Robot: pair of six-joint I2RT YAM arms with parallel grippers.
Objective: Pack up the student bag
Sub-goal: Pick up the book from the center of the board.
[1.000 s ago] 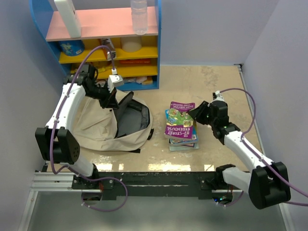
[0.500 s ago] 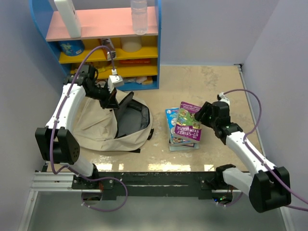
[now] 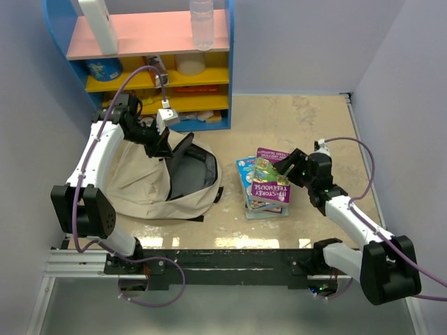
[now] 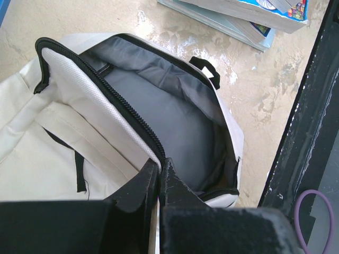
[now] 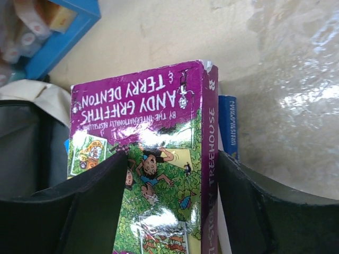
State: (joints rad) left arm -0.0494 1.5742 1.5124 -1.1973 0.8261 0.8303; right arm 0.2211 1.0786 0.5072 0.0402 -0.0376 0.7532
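**benchrat:** What's sitting around your arms, anything in the way?

**me:** I'm driving this one remotely. The main clutter is a stack of books (image 3: pixel 264 209) mid-counter. A purple book (image 3: pixel 271 180) lies askew on top of it and overhangs the ones below. My right tool (image 3: pixel 286 167) is at that book's right edge with its fingers apart, one on each side of it. On the wrist cam there's a gap on the spine side, so it isn't clamped. A blue shelf unit (image 3: pixel 154 33) with a pink top and yellow boards stands back-left. A clear bottle (image 3: pixel 201 24) and a white thing stand on top of it. Purple cables loop off both arms.

**benchrat:** Surface? Room?

**me:** The counter (image 3: pixel 307 118) is beige and mottled, a bit shiny. There are pale lilac walls on three sides and a black rail (image 3: pixel 230 257) along the near edge.

**benchrat:** And the bag?

**me:** The backpack (image 3: pixel 136 183) lies on the left of the counter, in front of the shelf unit. It's near the books but not touching them. The main zip is undone and the mouth faces the books. My left tool (image 4: pixel 161 166) is squeezed together on the black zipper edge of the opening. Inside I can see grey lining.
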